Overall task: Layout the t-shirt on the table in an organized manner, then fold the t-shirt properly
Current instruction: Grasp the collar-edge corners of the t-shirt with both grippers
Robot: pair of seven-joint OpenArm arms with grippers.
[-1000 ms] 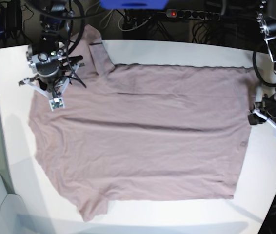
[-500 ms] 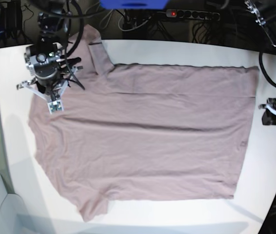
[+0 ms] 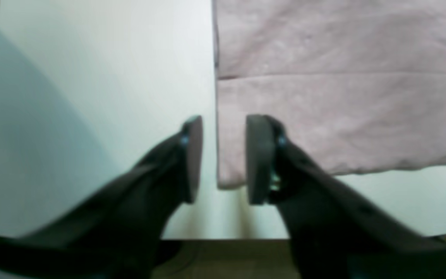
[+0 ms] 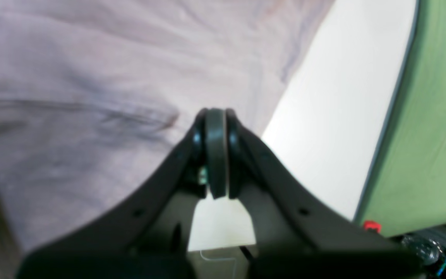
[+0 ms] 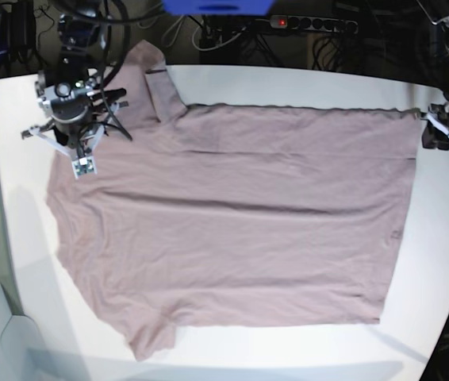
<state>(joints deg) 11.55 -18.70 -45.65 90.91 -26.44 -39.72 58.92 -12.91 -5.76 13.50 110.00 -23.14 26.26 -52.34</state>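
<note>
Shirt [image 5: 232,214] lies spread flat on the white counter [image 5: 447,238], covering most of it. Hem runs along the counter's right side; collar end sits toward the left edge. One sleeve reaches the far left corner, the other lies near the front edge. Shallow creases cross the body; cloth is otherwise smooth.

Left gripper [image 3: 220,159] hangs at the shirt's far hem corner, near the counter's far right corner. Jaws stand partly apart, one pad over bare counter, the other over cloth, with the hem edge between them. Nothing is gripped.

Right gripper [image 4: 216,153] is above the shirt's shoulder area near the counter's left edge. Jaws are pressed fully together, pads touching; no cloth is seen caught between them.
</note>
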